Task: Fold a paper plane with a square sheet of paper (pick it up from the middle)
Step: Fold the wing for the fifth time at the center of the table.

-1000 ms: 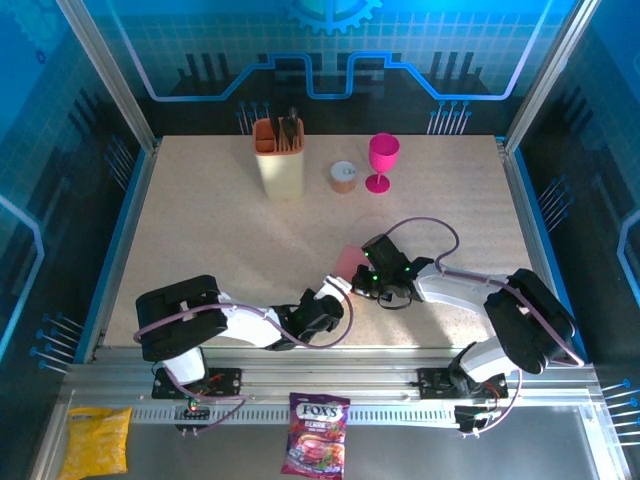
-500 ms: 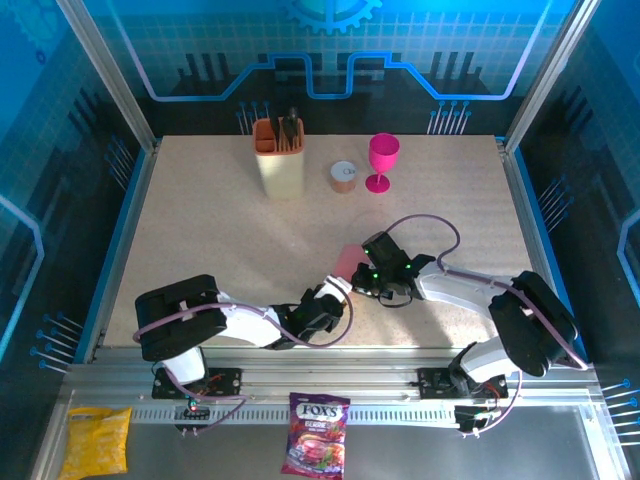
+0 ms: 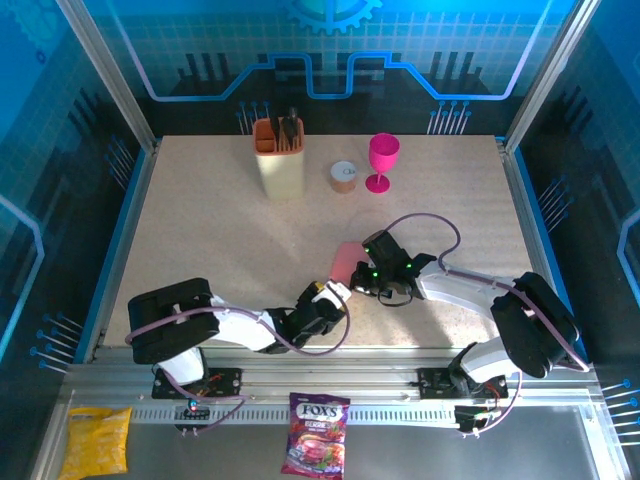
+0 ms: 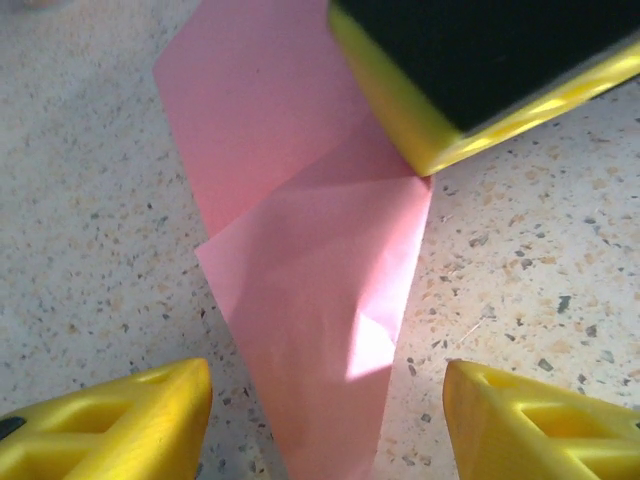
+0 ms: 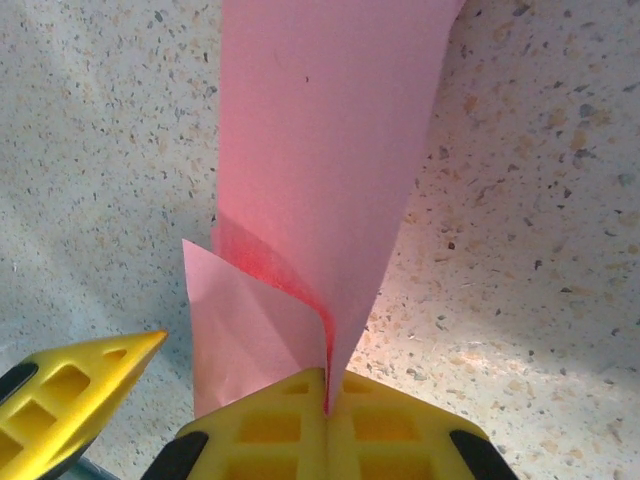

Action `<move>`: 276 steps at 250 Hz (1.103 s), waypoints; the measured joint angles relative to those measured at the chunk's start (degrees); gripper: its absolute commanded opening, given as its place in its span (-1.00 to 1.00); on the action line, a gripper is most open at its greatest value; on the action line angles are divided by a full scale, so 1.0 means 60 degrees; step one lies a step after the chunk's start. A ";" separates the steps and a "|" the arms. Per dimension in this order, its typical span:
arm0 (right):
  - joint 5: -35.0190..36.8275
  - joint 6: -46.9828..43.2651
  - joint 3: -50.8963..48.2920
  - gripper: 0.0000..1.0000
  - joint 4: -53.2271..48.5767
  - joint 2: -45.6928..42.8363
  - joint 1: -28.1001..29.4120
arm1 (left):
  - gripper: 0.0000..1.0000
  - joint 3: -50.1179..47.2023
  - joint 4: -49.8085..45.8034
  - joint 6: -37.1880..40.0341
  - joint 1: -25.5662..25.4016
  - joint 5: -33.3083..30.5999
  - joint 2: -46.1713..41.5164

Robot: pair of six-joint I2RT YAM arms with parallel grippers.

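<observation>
Two paper (image 5: 320, 150) layers in right tool (image 5: 327, 388)

White-and-black arms (image 3: 245, 328) with looping purple cables (image 3: 425, 220); left gripper (image 4: 325, 395) has yellow fingers (image 4: 110, 425) with moulded hollows

Mid-table, the salmon-pink paper (image 3: 346, 260) meets the right end effector (image 3: 366, 280), the left end effector (image 3: 333, 293) just beside.

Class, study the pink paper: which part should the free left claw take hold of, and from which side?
Probably the narrow pointed end of the paper, which lies inside the open left claw. Approach from that tip's side, opposite the right claw, which is shut on the paper further up. The tip is free and slim enough to pinch across.
</observation>
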 measured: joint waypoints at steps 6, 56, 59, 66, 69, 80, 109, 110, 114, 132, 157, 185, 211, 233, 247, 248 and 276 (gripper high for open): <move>-0.0004 0.0000 0.0000 -0.93 0.0004 -0.0007 -0.0022 | 0.27 0.0000 0.0076 0.0117 -0.0051 -0.0058 0.0000; -0.0004 0.0000 0.0033 -0.95 0.0000 -0.0033 -0.0033 | 0.20 0.0044 0.1096 0.1104 -0.0288 -0.0543 0.0368; 0.0000 0.0000 0.0033 -0.95 0.0000 -0.0033 -0.0033 | 0.19 0.0051 0.1144 0.1144 -0.0288 -0.0561 0.0404; 0.0000 0.0000 0.0033 -0.95 -0.0004 -0.0033 -0.0033 | 0.18 0.0076 0.1282 0.1275 -0.0291 -0.0630 0.0499; 0.0000 0.0000 0.0033 -0.95 -0.0004 -0.0033 -0.0033 | 0.17 0.0087 0.1344 0.1290 -0.0295 -0.0652 0.0554; 0.0025 0.0000 0.0033 -0.95 0.0000 -0.0033 -0.0033 | 0.13 0.0138 0.1552 0.1435 -0.0310 -0.0765 0.0696; 0.0131 0.0000 0.0033 -0.96 -0.0007 -0.0033 -0.0058 | -0.05 0.0189 0.2040 0.1701 -0.0357 -0.1060 0.1064; 0.0138 0.0000 0.0033 -0.96 -0.0007 -0.0033 -0.0062 | -0.06 0.0193 0.2055 0.1701 -0.0357 -0.1067 0.1071; 0.0138 0.0000 0.0033 -0.96 -0.0007 -0.0033 -0.0073 | -0.09 0.0200 0.2106 0.1767 -0.0361 -0.1107 0.1104; 0.0142 0.0004 0.0033 -0.96 0.0000 -0.0033 -0.0095 | -0.22 0.0208 0.2280 0.1861 -0.0361 -0.1213 0.1202; 0.0142 0.0029 0.0033 -0.96 0.0000 -0.0033 -0.0098 | -0.42 0.0208 0.2390 0.1949 -0.0361 -0.1282 0.1249; 0.0146 0.0040 0.0033 -0.96 0.0000 -0.0033 -0.0098 | -0.60 0.0204 0.2463 0.2000 -0.0361 -0.1315 0.1286; 0.0149 0.0044 0.0033 -0.96 0.0000 -0.0033 -0.0098 | -0.79 0.0204 0.2492 0.1982 -0.0361 -0.1304 0.1311; 0.0149 0.0040 0.0033 -0.96 0.0000 -0.0033 -0.0098 | -0.99 0.0204 0.2499 0.1996 -0.0361 -0.1297 0.1322; 0.0149 0.0069 0.0033 -0.95 0.0004 -0.0033 -0.0098 | -1.00 0.0204 0.2499 0.1989 -0.0361 -0.1271 0.1322; 0.0149 0.0069 0.0033 -0.94 0.0004 -0.0033 -0.0098 | -1.00 0.0204 0.2499 0.1978 -0.0361 -0.1268 0.1322; 0.0146 0.0069 0.0033 -0.78 0.0000 -0.0033 -0.0098 | -1.00 0.0204 0.2481 0.1876 -0.0361 -0.1129 0.1319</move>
